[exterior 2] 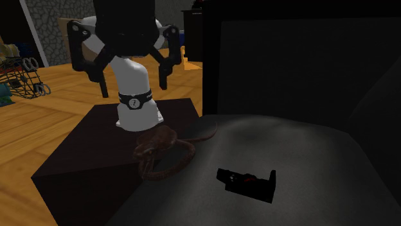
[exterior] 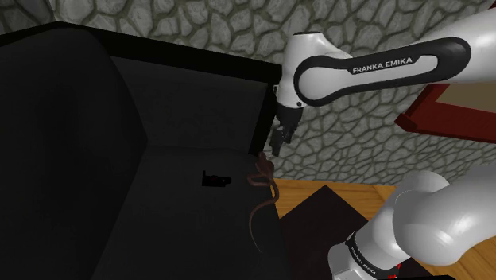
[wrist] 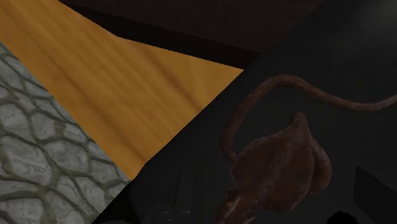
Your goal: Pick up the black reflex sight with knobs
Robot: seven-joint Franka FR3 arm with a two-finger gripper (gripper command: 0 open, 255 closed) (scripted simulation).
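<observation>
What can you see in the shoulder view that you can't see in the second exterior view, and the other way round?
The shoulder view adds the FRANKA EMIKA lettering on the arm and a dark red frame at its right. The second exterior view adds a wire basket at its left and a front look at the tool, fingers apart. Both share the tool, the black sight lying on the dark cushion, the brown cord near it, and the wooden floor.

Arm bent fwd, wrist angled down, gripper [exterior: 277, 148] hanging w/ fingers apart.
</observation>
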